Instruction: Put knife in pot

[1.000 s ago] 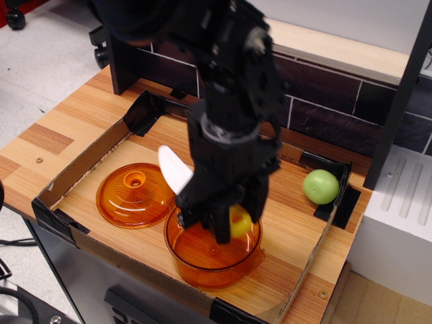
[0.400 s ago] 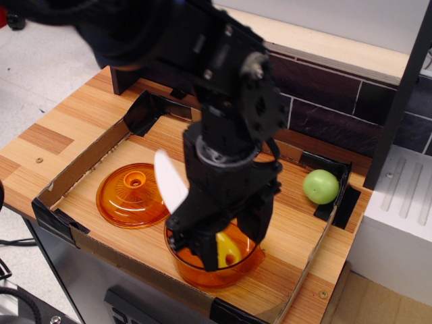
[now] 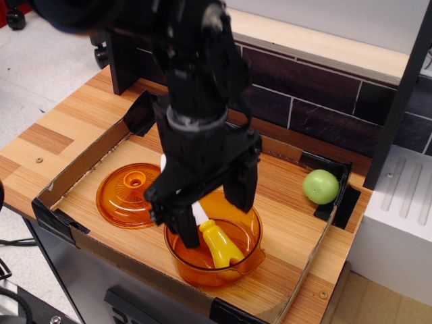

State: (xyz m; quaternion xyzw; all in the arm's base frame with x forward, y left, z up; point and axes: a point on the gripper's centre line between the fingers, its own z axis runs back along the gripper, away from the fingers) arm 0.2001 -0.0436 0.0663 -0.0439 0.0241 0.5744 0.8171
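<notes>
Where the cardboard tray (image 3: 88, 165) sits on the wooden bench (image 3: 47, 135), low in the centre of the frame, the orange pot (image 3: 250, 236) stands upright near the tray's front wall. Inside the pot lies the knife (image 3: 217, 244): its yellow handle rests against the pot's floor and front wall, tilted, while the white blade rises toward the upper left and is mostly hidden behind the claw's left-hand finger.

The claw (image 3: 212, 206) hangs directly over the pot with its fingers spread apart, one finger (image 3: 177, 219) dipping to the pot's left rim, the other (image 3: 244, 185) above the right side. The claw grips nothing; the knife handle shows free between the fingers. Whether the left finger touches the blade cannot be told.

To the left of the pot, just beside it, the orange lid (image 3: 128, 196) lies flat on the tray floor, knob up. At the right of the frame a green ball (image 3: 320, 186) sits in the tray's far corner, well apart from the pot.
</notes>
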